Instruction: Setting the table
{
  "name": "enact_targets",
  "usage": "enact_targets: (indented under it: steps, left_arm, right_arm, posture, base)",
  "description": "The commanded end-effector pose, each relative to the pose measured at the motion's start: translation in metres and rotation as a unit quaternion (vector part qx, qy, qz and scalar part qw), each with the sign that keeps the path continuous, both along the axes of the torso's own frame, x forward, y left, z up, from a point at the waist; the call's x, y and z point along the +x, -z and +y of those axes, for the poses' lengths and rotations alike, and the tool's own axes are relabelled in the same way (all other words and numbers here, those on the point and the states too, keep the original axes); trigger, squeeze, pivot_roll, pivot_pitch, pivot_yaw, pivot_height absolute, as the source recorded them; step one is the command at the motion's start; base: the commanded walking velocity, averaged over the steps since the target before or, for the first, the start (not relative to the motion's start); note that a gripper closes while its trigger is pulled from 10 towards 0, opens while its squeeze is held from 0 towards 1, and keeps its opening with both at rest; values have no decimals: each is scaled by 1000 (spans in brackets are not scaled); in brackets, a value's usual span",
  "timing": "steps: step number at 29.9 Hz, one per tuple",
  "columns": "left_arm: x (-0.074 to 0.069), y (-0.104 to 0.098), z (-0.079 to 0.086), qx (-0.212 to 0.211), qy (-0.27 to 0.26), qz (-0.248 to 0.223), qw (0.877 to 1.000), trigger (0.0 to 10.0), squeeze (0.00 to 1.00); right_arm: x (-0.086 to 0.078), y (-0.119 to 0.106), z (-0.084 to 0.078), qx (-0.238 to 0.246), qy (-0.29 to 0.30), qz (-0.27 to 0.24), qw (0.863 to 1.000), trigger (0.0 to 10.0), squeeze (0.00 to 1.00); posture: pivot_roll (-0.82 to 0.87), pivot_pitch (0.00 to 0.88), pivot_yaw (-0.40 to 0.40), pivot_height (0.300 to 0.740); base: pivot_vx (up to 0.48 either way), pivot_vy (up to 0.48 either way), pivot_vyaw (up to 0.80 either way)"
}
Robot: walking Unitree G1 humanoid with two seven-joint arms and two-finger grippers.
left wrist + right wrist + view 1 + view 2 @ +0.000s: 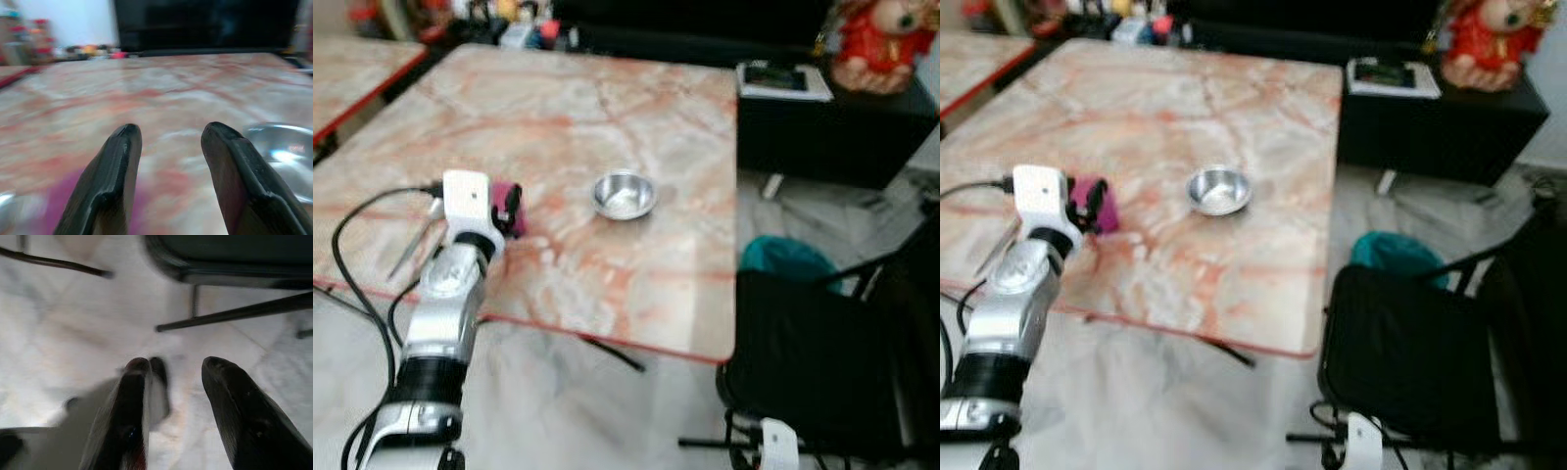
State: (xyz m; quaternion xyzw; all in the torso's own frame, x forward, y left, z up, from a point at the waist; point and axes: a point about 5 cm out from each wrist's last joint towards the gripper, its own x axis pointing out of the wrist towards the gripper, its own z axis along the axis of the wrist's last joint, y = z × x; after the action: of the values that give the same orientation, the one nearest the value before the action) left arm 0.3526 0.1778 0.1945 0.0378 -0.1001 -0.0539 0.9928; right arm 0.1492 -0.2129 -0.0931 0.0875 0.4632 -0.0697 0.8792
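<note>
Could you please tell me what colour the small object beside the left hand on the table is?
The small block-like object is magenta pink, clearest in the right eye view.

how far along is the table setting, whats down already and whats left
Early on. Done: a steel bowl sits on the marble table, and a metal utensil lies near the front edge. In hand: the left gripper hovers open over a magenta item, holding nothing. The right gripper hangs open over the floor. Left: probably the rest of the setting.

Bare marble table [607, 108] lies beyond the steel bowl [625, 195]; black chair [822, 362] crowds the right.
</note>
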Motion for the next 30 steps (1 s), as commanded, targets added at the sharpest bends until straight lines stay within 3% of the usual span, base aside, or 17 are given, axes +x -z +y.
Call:
enact_targets:
  steps: [1,8,13,24,30]
  left_arm:
    - [-1,-1,5,10,-3,-1,1000,10000,0]
    - [-2,-4,-3,-2,27,-9,1000,10000,0]
    - [-4,-9,-13,-11,62,-17,998,10000,0]
    - [-4,-19,-15,-26,77,-25,996,10000,0]
    - [-5,-18,-16,-26,80,-21,996,10000,0]
  right_arm:
    - [1,0,1,7,5,-3,1000,10000,0]
    - [2,0,6,7,2,-3,1000,10000,0]
    - [7,1,21,17,-4,-3,1000,10000,0]
    - [10,-1,14,12,-5,-3,1000,10000,0]
    - [11,-2,10,9,-3,-6,1000,10000,0]
  posture:
    - [-34,149,-17,740]
    - [-35,148,-18,740]
    - [-34,148,-18,740]
    - [-32,146,-19,740]
    - [-32,144,-20,740]
  base:
    - [379,0,0]
    - [155,0,0]
    - [0,0,-215]
    - [0,0,-671]
    - [0,0,0]
